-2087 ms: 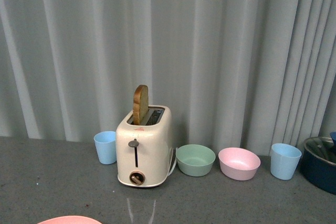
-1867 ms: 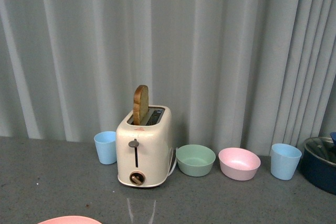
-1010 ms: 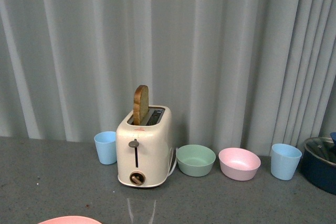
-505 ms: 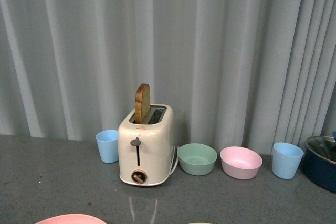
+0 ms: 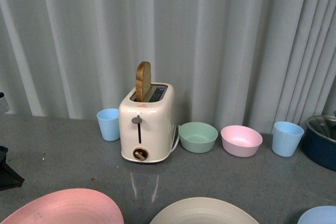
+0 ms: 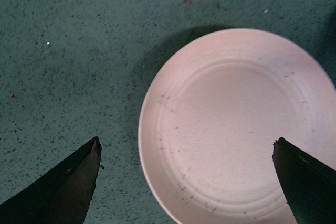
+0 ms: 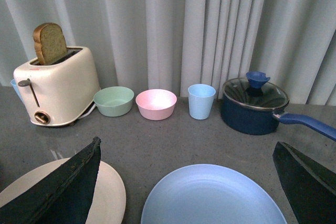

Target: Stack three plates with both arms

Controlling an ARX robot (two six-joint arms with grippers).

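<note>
The left pincer [image 6: 186, 142] is spread wide and holds nothing. It hovers over the pink plate [image 6: 236, 129], which lies flat on the table [image 5: 236, 177] at the near left. The right pincer [image 7: 186, 141] is just as wide and empty, looking over the light blue plate [image 7: 215, 198] at the near right. The cream plate [image 5: 205, 212] sits between the two, apart from both. Nothing is stacked yet, so this looks like the approach to the first grasp. Next, the left pincer likely has to drop to the pink plate's rim, slip a finger under the shallow lip, close, and carry it right onto the cream plate. The toaster [image 5: 147, 124] and bowls at the far side look well clear.
</note>
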